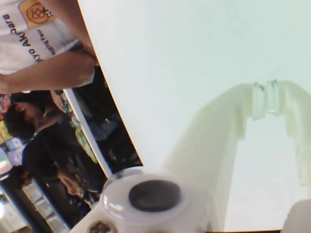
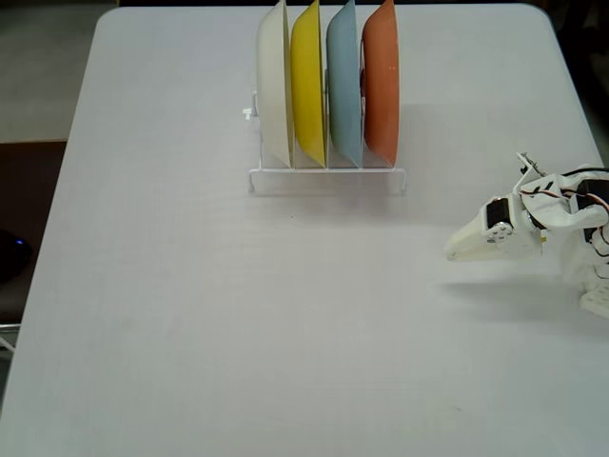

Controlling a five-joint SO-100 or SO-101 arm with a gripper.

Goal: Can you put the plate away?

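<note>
The orange-red plate [image 2: 382, 81] stands upright on its edge in the rightmost slot of the white wire rack [image 2: 328, 175] at the back of the table. My gripper [image 2: 453, 251] is low over the table at the right side, well in front of and to the right of the rack, pointing left. It is shut and holds nothing. In the wrist view the gripper [image 1: 265, 99] shows both white fingers meeting at their tips over bare white table. The plate is out of view there.
In the same rack stand a cream plate [image 2: 273, 81], a yellow plate [image 2: 306, 81] and a light blue plate [image 2: 343, 81]. The white table [image 2: 238, 314] spreads in front. In the wrist view, people [image 1: 43, 121] stand beyond the table edge.
</note>
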